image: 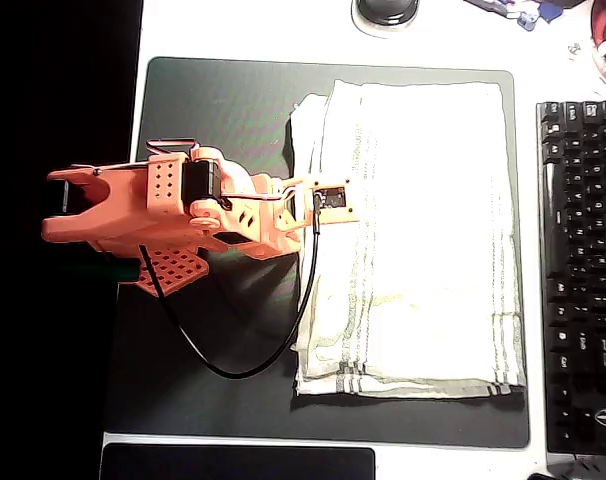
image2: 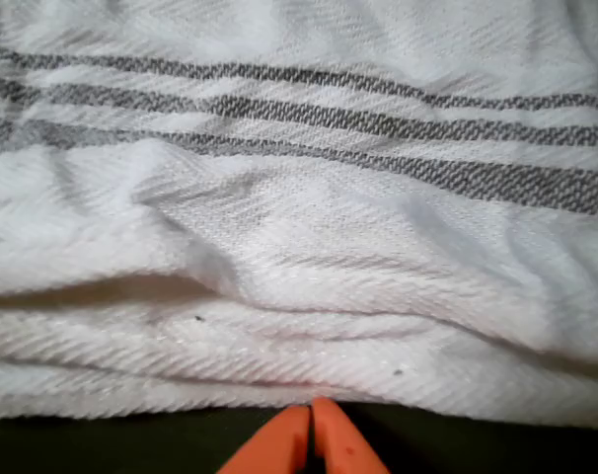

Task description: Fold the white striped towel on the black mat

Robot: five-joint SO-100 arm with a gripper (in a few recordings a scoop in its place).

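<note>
The white striped towel (image: 423,240) lies on the right half of the black mat (image: 213,100), with its left edge bunched into layered folds and grey stripe bands running along its length. My orange gripper (image: 328,200) reaches in from the left and hangs over that bunched edge. In the wrist view the towel (image2: 299,247) takes up most of the picture, its layered edge resting on the dark mat (image2: 82,444). My gripper (image2: 311,420) is shut, its two orange fingertips pressed together right at the towel's edge with no cloth visibly between them.
A black keyboard (image: 581,270) runs along the right side just past the mat. A glossy black pad (image: 238,463) lies below the mat's front edge. A dark round object (image: 386,10) sits at the top. The arm's black cable (image: 233,350) loops over the mat.
</note>
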